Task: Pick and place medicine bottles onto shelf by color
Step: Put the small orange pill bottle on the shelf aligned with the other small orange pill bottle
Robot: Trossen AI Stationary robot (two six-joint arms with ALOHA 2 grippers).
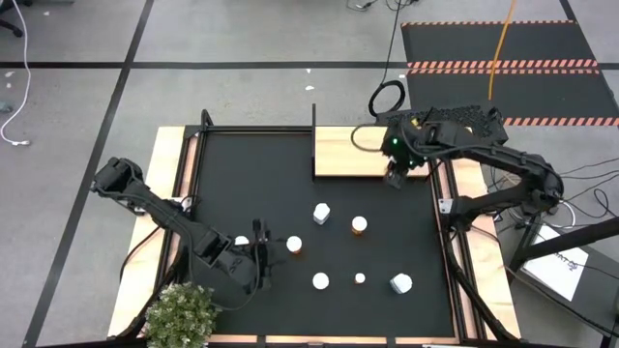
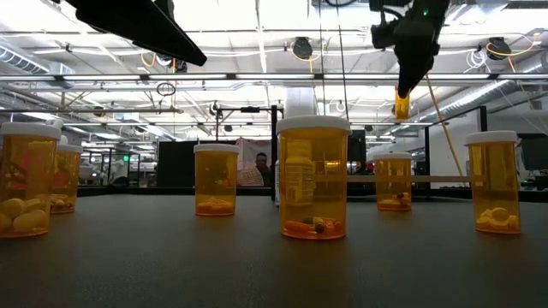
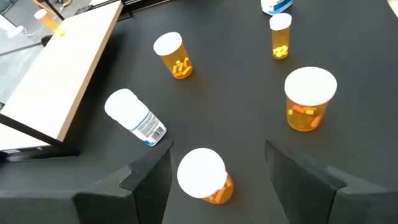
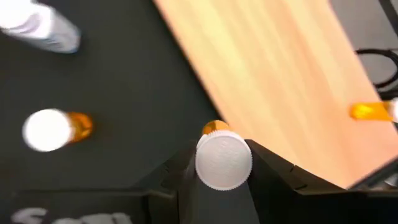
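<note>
One orange bottle (image 4: pixel 222 157) sits clamped in the right gripper (image 4: pixel 224 168) above the shelf (image 4: pixel 280 81) edge; the high view hides it. Left gripper (image 3: pixel 217 171), fingers apart, straddles another bottle (image 3: pixel 204 175).

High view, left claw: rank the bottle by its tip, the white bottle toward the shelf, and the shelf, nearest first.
1. Bottle just right of the left claw.
2. Standing white bottle, mid-mat, further toward the shelf.
3. Shelf, at the mat's far edge.
</note>
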